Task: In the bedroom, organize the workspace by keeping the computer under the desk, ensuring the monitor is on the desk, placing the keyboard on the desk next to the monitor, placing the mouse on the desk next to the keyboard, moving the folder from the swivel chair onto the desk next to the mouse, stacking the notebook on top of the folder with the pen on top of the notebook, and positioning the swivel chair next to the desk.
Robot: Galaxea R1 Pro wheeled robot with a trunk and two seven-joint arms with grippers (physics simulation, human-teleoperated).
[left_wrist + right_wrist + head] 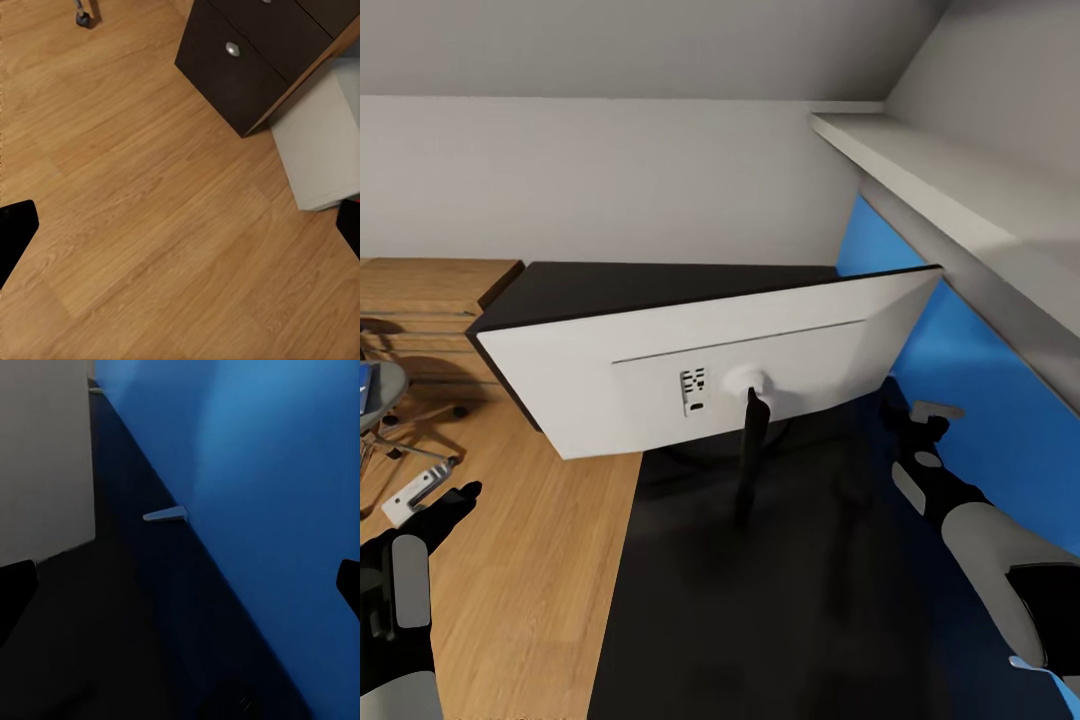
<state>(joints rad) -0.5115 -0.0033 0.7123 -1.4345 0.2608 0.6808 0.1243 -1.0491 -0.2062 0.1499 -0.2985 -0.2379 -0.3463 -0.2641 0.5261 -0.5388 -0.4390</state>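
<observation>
- My left gripper (435, 495) hangs over the wood floor (150, 225), fingers apart, holding nothing.
- My right gripper (915, 415) is over the black tabletop (780, 620), close to the blue wall (1000, 400). Its fingers are apart too, nothing in them.
- The monitor (700, 360) stands on the tabletop, just beside my right gripper and a bit ahead of it. I see its pale back w/ the black stem (750, 450), so the screen looks away from me.
- The computer (319, 135) is a grey box on the floor ahead of my left gripper, touching or nearly touching the black drawer block (240, 67). Can't tell if it's fully under the desk.
- The swivel chair (380, 400) is out past my left gripper, apart from the desk. Something blue lies on its seat, maybe the folder, too small to tell.
- A small pale wedge (165, 515) lies on the tabletop by the wall, ahead of my right gripper. Don't know what it is.
- Step in hand, I think: the monitor part. It's on the desk, so that looks done or nearly done.
- Next, I think: go find the keyboard & put it beside the monitor. That needs both arms pulled back w/o bumping the stem, since the monitor could tip.
</observation>
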